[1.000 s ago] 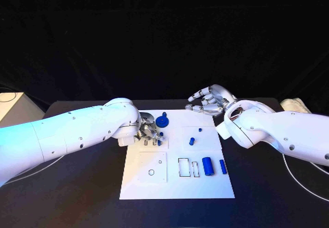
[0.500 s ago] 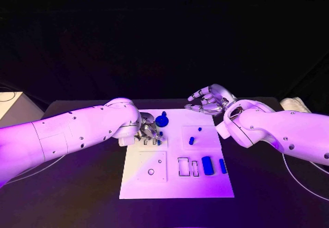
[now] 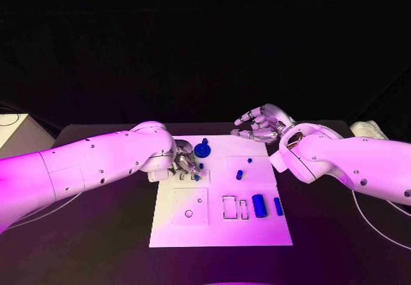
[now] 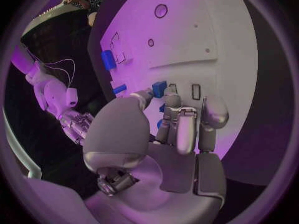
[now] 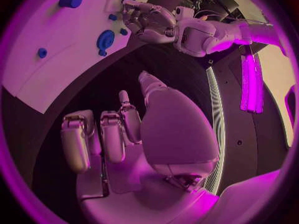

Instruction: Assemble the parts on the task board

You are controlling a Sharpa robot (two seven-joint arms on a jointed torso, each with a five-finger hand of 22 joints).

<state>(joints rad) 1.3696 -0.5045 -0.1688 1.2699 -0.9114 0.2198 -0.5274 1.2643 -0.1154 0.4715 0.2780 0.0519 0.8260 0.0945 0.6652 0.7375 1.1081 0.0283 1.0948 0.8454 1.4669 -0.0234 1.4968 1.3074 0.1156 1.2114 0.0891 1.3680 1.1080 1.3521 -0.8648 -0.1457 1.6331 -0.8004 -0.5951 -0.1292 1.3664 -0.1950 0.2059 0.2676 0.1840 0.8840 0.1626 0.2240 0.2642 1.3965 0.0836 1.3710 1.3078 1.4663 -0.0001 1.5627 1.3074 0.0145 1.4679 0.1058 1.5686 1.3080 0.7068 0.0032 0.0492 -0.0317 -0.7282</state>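
Observation:
The white task board lies in the middle of the black table. My left hand is low over the board's far left corner and pinches a small blue block between thumb and fingertip, beside narrow slots. A blue gear stands just beyond it. A blue peg, a blue cylinder and a slim blue bar lie on the board's right half. My right hand hovers above the board's far right corner, its fingers apart and holding nothing.
Rectangular recesses and a square inset plate mark the board's near half. A white box stands at the table's far left. A pale cloth lies at the far right, and a cable runs by my right arm.
My left hand's fingers have shifted slightly over the slots with the blue block. The right hand has stayed where it was.

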